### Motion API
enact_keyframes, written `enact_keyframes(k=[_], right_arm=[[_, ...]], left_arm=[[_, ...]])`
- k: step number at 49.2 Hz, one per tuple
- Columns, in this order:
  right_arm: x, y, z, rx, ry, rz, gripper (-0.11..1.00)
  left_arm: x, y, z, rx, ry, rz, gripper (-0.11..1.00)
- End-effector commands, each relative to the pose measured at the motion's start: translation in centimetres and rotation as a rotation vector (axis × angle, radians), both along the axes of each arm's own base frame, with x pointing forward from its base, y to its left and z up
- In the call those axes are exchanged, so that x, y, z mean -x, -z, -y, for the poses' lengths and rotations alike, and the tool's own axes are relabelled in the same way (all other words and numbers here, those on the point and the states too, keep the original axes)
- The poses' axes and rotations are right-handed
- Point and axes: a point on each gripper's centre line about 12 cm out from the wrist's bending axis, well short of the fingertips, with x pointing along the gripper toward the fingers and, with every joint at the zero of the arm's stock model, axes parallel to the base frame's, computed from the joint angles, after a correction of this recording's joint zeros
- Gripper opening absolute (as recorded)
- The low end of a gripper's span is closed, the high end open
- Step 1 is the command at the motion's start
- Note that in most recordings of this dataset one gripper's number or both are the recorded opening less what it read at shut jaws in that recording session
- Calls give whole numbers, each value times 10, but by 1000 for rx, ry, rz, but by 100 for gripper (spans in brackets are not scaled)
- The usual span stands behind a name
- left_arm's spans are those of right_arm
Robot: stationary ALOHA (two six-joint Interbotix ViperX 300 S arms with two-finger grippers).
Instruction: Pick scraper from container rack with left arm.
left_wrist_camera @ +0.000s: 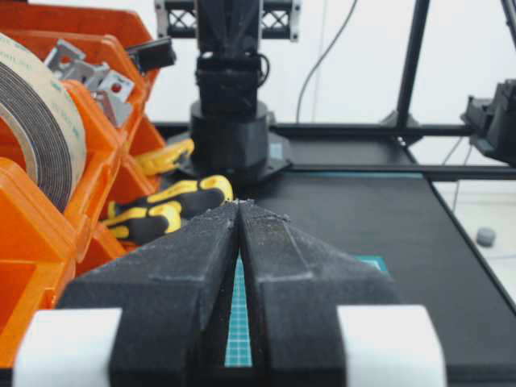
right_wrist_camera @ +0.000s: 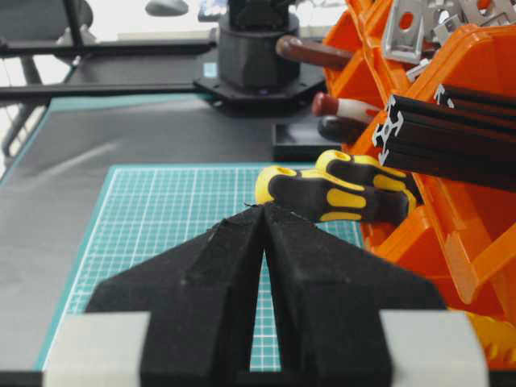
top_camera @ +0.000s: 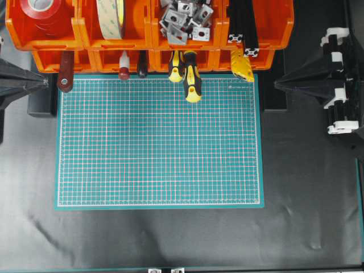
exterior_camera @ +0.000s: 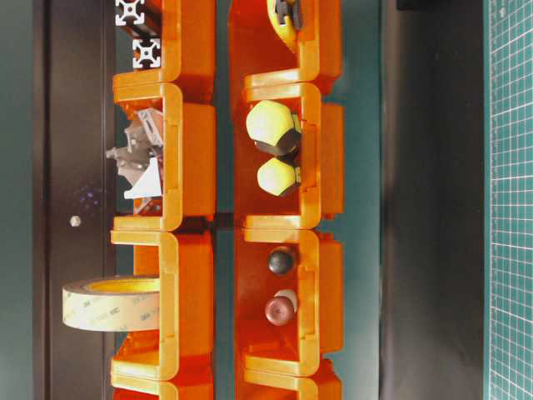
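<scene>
Scraper (top_camera: 65,73) blade hidden inside container rack (top_camera: 51,60); left end effector (left_wrist_camera: 239,205) closed, empty.

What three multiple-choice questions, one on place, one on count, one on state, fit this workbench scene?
1. Where does the scraper sit?
A. leftmost front bin of the rack
B. middle of the green mat
C. beside the right arm

2. How many yellow-and-black screwdrivers poke out over the mat?
A. one
B. two
C. four

3. How is the left tool?
A. wide open
B. shut, empty
C. gripping tape

Answers: A, its brown handle hangs from that bin; B, two handles lie side by side; B, its jaws meet with nothing between.
</scene>
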Motion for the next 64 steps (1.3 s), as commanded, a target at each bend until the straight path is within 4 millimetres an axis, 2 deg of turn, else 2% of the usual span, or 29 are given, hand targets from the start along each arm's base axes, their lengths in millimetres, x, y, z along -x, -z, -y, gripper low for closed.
enact_keyframes(k=[1, 3, 5, 7, 10, 17, 24, 30, 43, 51, 58, 64], right_arm=[[-5, -12, -1, -21, 0, 34, 2], [-4, -13, -1, -23, 0, 41, 4], [-4, -14, -1, -24, 0, 46, 10], [-3, -16, -1, -30, 0, 55, 6], [-3, -16, 0, -49, 3, 54, 1], [-1, -16, 0, -96, 8, 48, 1], [-1, -14, 0, -123, 12, 32, 1], [-1, -14, 0, -145, 14, 32, 1], [-3, -10, 0, -180, 20, 9, 1], [-2, -10, -1, -190, 19, 11, 1], [-2, -9, 0, -208, 23, 3, 1], [-2, -8, 0, -216, 26, -11, 1]], left_arm=[[-9, 0, 2, -16, 13, -38, 6], [-11, 0, 2, -6, 13, -63, 7], [-13, -2, 2, -6, 12, -85, 4], [-14, -5, 2, -6, 12, -101, 0], [-16, -10, 2, -8, 12, -127, 0], [-15, -29, 4, -31, 18, -230, 0], [-7, -51, 12, -93, 56, -409, 0], [-5, -61, 18, -145, 84, -548, 0], [-6, -88, 8, -283, 20, -803, 0], [-15, -86, 15, -433, 5, -840, 0], [-23, -75, 13, -573, -142, -982, 0], [-29, -73, 21, -656, -274, -1009, 0]])
